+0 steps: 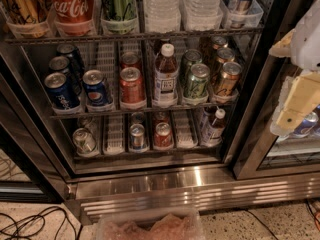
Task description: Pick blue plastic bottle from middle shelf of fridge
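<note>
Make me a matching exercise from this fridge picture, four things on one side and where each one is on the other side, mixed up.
Things:
1. blue plastic bottle
2. Pepsi cans
3. Coca-Cola can
4. gripper

Places:
A. far right of the view, outside the shelves
B. middle shelf, centre lane
C. top rack, in a clear bin
D. middle shelf, left end of the view

Pairs: 1-B, 2-D, 3-C, 4-A

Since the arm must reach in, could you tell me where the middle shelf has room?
Bare lane behind the front Pepsi can, beside the red cans. Crowded around the blue plastic bottle: red and green cans flank it. The gripper hangs outside, right.
</note>
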`<state>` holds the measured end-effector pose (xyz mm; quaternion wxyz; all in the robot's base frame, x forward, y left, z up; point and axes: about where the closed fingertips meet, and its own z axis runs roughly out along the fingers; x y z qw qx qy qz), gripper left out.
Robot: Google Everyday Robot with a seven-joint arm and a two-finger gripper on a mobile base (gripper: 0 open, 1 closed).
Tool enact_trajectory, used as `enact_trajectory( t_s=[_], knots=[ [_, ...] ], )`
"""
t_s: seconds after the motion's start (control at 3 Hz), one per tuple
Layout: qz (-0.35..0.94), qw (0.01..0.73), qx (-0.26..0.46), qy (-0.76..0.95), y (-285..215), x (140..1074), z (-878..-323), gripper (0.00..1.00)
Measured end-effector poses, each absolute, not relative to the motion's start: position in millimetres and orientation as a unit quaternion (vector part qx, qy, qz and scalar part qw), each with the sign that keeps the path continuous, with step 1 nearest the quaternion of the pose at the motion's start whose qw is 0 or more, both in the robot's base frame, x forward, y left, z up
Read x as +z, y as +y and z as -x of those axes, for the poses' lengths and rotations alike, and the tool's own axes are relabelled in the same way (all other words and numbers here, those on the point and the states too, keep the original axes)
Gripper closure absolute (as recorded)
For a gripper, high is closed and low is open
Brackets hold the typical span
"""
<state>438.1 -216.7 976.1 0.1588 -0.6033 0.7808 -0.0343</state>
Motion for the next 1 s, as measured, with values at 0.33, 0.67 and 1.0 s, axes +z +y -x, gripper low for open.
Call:
enact_trajectory(
  t_s=[0.33,0.67,1.0],
  knots=[
    [0.603,0.159,-0.034,0.781,-216.7,976.1,-438.1,0.00],
    [0.597,0.180,-0.034,0.781,-211.9,975.9,-440.6,0.19],
    [0.588,0.224,-0.021,0.777,-196.4,969.9,-444.3,0.42]
  ],
)
